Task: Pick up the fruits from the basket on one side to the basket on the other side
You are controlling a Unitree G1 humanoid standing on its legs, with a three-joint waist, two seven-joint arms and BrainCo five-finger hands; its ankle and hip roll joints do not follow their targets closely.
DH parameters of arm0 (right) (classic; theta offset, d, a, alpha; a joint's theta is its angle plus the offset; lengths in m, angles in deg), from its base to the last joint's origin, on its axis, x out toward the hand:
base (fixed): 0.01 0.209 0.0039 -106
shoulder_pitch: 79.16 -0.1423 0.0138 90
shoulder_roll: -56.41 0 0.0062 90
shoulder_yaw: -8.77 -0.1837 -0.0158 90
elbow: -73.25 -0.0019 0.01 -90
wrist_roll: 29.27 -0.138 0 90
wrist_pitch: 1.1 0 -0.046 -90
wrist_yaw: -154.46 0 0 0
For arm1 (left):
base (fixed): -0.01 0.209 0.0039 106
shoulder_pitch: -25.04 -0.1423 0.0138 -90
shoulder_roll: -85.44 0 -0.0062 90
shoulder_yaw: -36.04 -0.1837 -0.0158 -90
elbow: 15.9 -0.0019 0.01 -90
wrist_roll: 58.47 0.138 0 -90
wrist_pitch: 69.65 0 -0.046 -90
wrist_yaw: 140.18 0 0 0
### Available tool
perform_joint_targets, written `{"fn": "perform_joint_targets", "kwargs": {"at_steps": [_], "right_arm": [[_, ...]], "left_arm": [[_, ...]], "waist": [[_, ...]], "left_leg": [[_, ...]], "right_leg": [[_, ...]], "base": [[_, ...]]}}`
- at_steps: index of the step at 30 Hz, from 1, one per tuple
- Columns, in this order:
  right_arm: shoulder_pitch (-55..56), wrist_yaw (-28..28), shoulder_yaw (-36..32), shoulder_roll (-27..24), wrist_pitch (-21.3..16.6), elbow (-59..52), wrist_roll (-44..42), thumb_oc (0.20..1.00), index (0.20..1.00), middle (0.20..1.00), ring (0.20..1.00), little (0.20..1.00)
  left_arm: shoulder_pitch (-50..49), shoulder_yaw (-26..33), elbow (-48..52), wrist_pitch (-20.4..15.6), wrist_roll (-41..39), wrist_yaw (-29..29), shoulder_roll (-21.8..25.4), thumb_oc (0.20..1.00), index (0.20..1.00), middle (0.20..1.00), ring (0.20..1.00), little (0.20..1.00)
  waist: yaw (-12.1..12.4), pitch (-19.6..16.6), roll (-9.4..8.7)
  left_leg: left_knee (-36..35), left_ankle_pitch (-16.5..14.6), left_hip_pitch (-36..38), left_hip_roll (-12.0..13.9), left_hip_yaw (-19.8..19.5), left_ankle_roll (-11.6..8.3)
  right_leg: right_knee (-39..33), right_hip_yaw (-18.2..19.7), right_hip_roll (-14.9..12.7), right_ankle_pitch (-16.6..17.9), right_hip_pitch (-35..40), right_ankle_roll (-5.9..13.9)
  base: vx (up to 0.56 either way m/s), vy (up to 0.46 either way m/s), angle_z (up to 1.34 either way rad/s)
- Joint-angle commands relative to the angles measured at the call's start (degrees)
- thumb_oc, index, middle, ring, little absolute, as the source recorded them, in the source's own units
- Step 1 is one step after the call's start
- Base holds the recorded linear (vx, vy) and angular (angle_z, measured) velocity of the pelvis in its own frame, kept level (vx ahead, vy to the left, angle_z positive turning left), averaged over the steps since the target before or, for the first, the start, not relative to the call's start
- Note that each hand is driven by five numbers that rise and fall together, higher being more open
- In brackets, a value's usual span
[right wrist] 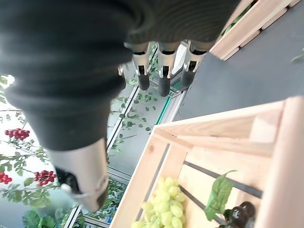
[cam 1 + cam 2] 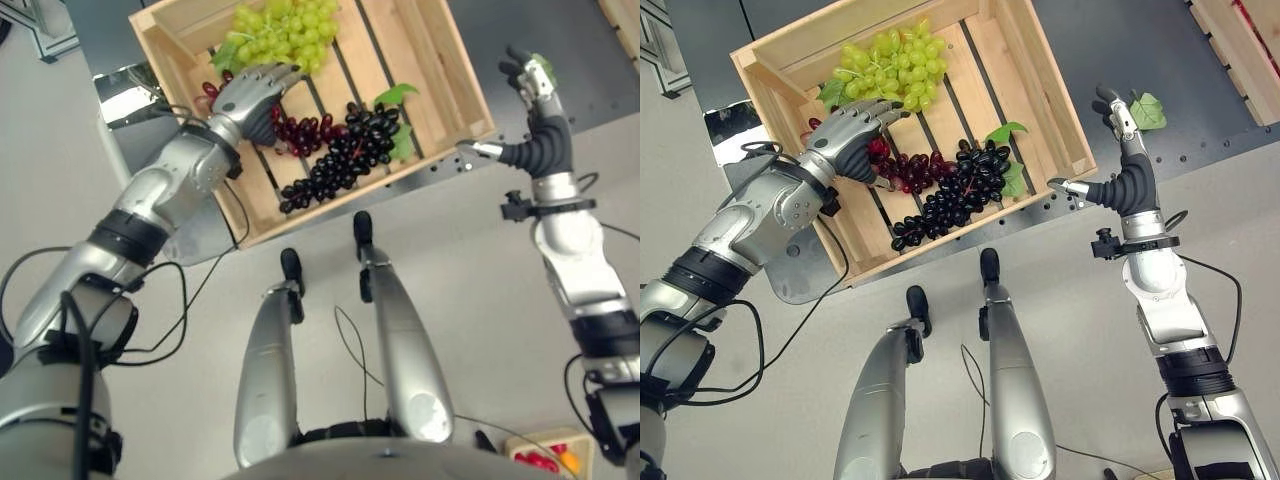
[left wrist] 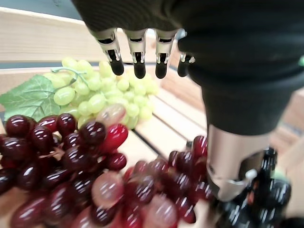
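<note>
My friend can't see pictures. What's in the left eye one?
The left hand, fingers open, hovers over red grapes in a wooden crate, with green grapes and black grapes beside them. The right hand is raised outside it.

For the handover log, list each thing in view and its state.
Slatted wooden crate: upright, holds three bunches.
Green grape bunch: lying in the crate, untouched.
Dark red grape bunch: in the crate, beneath the left hand.
Black grape bunch: lying in the crate.
Left hand: open, over the red bunch.
Right hand: open, empty, beside the crate.
</note>
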Motion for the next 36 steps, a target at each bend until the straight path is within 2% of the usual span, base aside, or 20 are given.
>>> {"fn": "perform_joint_targets", "kwargs": {"at_steps": [1, 19, 24, 34, 35, 36], "right_arm": [[-0.89, -1.81, -5.89, -0.48, -3.96, -6.86, -1.27, 1.0, 1.0, 1.0, 1.0, 1.0], [-3.02, -0.02, -5.62, -0.93, -2.9, -8.13, -2.67, 1.0, 1.0, 1.0, 1.0, 1.0], [-3.63, 0.13, -5.25, -1.05, -3.12, -8.86, -2.89, 1.0, 1.0, 1.0, 1.0, 1.0], [-4.05, 0.51, -5.35, 0.79, -3.55, -13.18, -3.52, 1.0, 1.0, 1.0, 1.0, 1.0], [-4.07, 0.45, -5.41, 0.87, -3.59, -13.4, -3.44, 1.0, 1.0, 1.0, 1.0, 1.0], [-4.06, 0.44, -5.43, 0.87, -3.57, -13.43, -3.43, 1.0, 1.0, 1.0, 1.0, 1.0]], "left_arm": [[3.57, -0.34, 2.65, -0.49, 4.06, -0.13, 3.99, 1.0, 1.0, 1.0, 1.0, 1.0], [3.45, -5.27, 0.06, 0.62, 4.59, -9.03, 4.19, 1.0, 1.0, 1.0, 1.0, 1.0], [2.89, -4.95, -1.22, 1.1, 4.61, -8.07, 4.29, 1.0, 1.0, 1.0, 1.0, 1.0], [1.7, -4.84, -10.81, 3.98, 9.07, -5.69, -0.79, 1.0, 1.0, 1.0, 1.0, 1.0], [1.73, -4.84, -11.34, 4.04, 9.22, -5.47, -1.01, 0.887, 0.887, 0.887, 0.887, 0.887], [1.78, -4.87, -11.41, 4.02, 9.24, -5.42, -1.04, 0.906, 0.906, 0.906, 0.906, 0.906]], "waist": [[-0.61, -0.44, 0.18], [-1.01, -0.44, 0.93], [-1.05, -0.44, 0.78], [-1.92, -0.44, -0.3], [-1.93, -0.44, -0.37], [-1.91, -0.44, -0.38]], "left_leg": [[-4.3, 3.75, -0.22, -2.17, 0.83, 3.93], [-3.35, 2.78, -3.54, -2.03, 1.93, 4.28], [-2.7, 2.31, -4.46, -1.98, 2.42, 4.59], [-1.77, 1.74, -7.1, -1.61, 2.7, 4.7], [-1.78, 1.75, -7.3, -1.57, 2.76, 4.7], [-1.76, 1.75, -7.32, -1.56, 2.78, 4.7]], "right_leg": [[3.17, -1.72, 1.47, -3.78, 1.51, 2.61], [3.99, -1.17, 1.95, -4.3, -2.26, 2.52], [4.23, -0.7, 2.23, -4.21, -3.43, 2.55], [4.98, -0.23, 2.91, -4.54, -6.19, 2.37], [4.93, -0.12, 3.0, -4.52, -6.42, 2.35], [4.95, -0.1, 3.0, -4.51, -6.46, 2.34]], "base": [[0.0, 0.0, 0.0], [0.01, 0.002, -0.01], [0.03, 0.02, -0.06], [0.01, 0.001, -0.02], [0.0, 0.0, 0.0], [0.0, -0.012, -0.05]]}}
